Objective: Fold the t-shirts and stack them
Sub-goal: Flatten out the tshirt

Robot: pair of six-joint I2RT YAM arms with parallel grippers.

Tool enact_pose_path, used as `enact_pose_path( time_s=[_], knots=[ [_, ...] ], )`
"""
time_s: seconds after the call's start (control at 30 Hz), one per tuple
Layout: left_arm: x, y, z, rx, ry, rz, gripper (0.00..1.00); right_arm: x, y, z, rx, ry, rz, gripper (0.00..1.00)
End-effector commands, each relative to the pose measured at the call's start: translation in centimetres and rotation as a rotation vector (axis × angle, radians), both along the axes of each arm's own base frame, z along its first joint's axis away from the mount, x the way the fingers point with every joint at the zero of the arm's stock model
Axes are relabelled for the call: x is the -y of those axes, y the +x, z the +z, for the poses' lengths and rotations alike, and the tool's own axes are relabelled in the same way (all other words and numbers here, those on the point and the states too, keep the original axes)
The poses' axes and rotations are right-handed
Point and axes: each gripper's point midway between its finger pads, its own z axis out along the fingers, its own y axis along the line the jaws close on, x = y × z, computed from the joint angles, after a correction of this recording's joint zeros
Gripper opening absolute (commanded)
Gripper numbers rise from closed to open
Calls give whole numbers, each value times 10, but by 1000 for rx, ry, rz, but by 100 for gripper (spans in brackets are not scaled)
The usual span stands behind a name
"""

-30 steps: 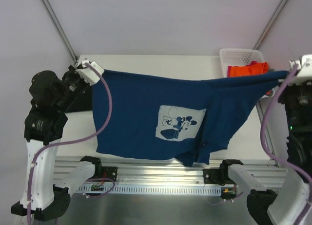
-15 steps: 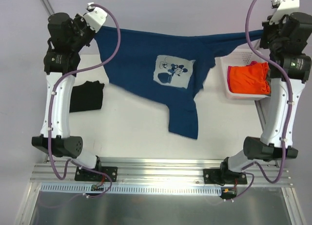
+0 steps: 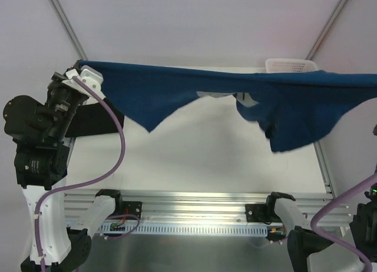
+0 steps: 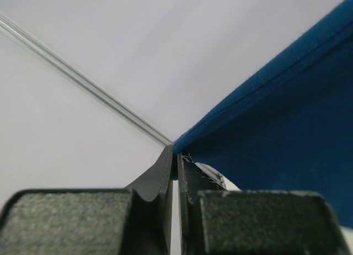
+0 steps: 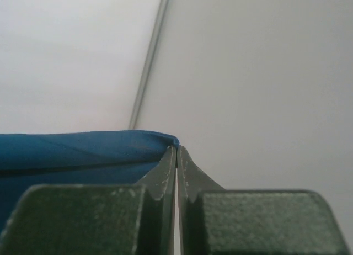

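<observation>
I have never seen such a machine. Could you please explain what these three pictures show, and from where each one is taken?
You see two robot arms bolted at the near edge of a white table. The wide picture comes from a fixed camera above and behind them. The other two come from a small camera on each wrist. The left end effector and the right end effector, both shut, pinch opposite edges of a navy blue t-shirt, stretched out in the air. On the table lie a black t-shirt, partly hidden, and a white basket.
</observation>
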Motion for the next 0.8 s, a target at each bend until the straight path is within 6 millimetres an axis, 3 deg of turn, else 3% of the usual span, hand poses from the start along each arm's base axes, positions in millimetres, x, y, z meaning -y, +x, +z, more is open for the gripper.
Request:
enact_pose_path(
  time_s=[0.0,0.07,0.13,0.2,0.27,0.3,0.37,0.4,0.47,0.5,0.53,0.6,0.63,0.67,0.7,0.73,0.77],
  knots=[
    [-22,14,8,16,11,113,0,48,18,4,-64,-55,-278,1],
    [-21,22,12,15,25,111,0,52,26,16,-23,-96,-299,1],
    [-20,39,7,-12,54,109,0,54,46,16,-34,-101,-290,0],
    [-21,57,-3,-47,83,114,0,57,80,5,-83,-102,-272,0],
    [-25,93,-36,-144,117,123,0,63,107,-3,-105,-95,-263,0],
    [-25,115,-58,-207,126,116,0,64,138,-21,-158,-86,-218,0],
    [-24,140,-92,-295,155,99,0,72,172,-42,-221,-72,-194,0],
    [-22,159,-118,-357,171,84,0,73,207,-70,-304,-69,-144,1],
    [-18,175,-150,-428,212,46,0,72,239,-102,-397,-63,-86,1],
    [-17,190,-176,-491,223,33,0,69,264,-129,-465,-65,-27,1],
    [-17,196,-193,-528,252,20,0,66,279,-159,-543,-55,12,1],
    [-16,211,-241,-630,284,-6,0,52,302,-200,-642,-39,126,0],
    [-17,216,-258,-665,311,-14,0,49,318,-244,-760,-33,169,1],
    [-17,221,-273,-697,325,-22,0,44,326,-265,-811,-31,193,0],
    [-18,232,-301,-753,344,-36,0,36,334,-282,-850,-35,215,1],
    [-30,238,-314,-779,364,-24,0,34,350,-313,-924,-29,232,1],
    [-34,247,-316,-784,375,-14,0,34,358,-318,-930,-27,222,1]
  ],
)
